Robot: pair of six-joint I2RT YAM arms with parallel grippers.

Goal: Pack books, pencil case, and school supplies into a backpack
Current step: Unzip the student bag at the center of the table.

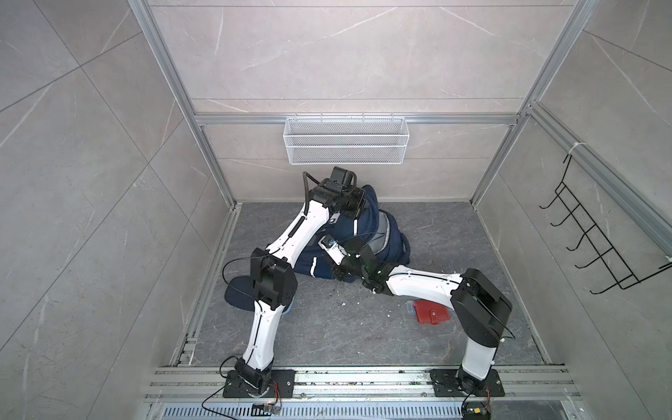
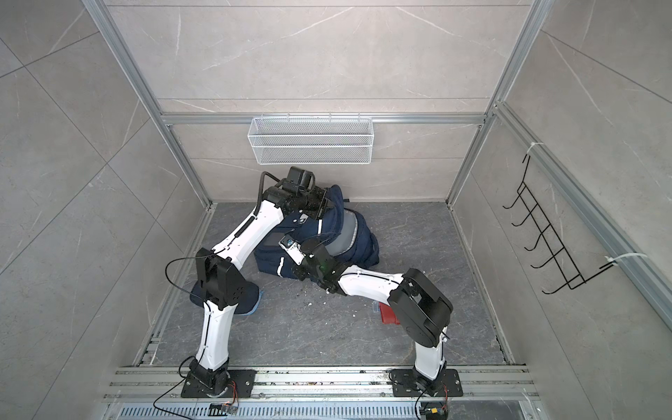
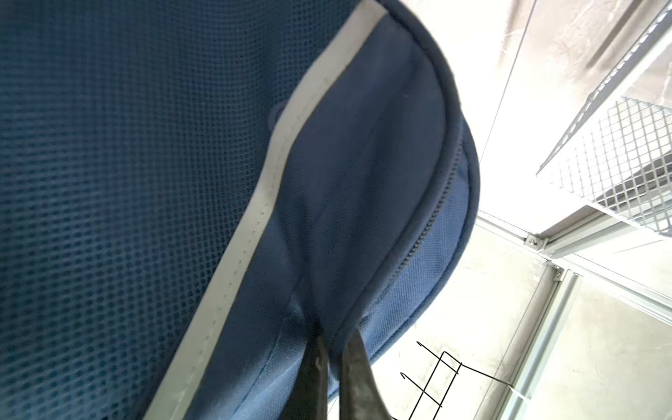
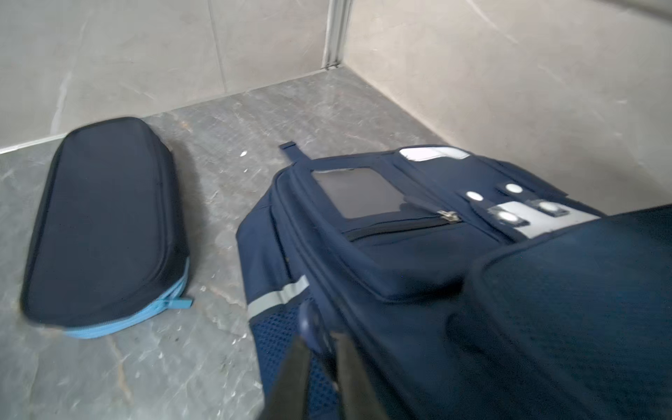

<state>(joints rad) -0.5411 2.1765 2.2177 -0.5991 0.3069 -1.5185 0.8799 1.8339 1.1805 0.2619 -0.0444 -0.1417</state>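
- Your left gripper (image 3: 332,336) pinches a fold of the backpack (image 3: 363,182); the cloth looks limp, so take its stiffer zip edge (image 3: 432,218).
- Right gripper (image 4: 322,340): narrow gap, hold unclear.

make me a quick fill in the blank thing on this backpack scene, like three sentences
1. The pencil case lies flat on the floor, and its zipper edge is light ____.
2. The left gripper is ____ on a fold of the backpack fabric.
3. The red case lies on the floor on the robot's ____ side.

Missing words: blue; shut; right
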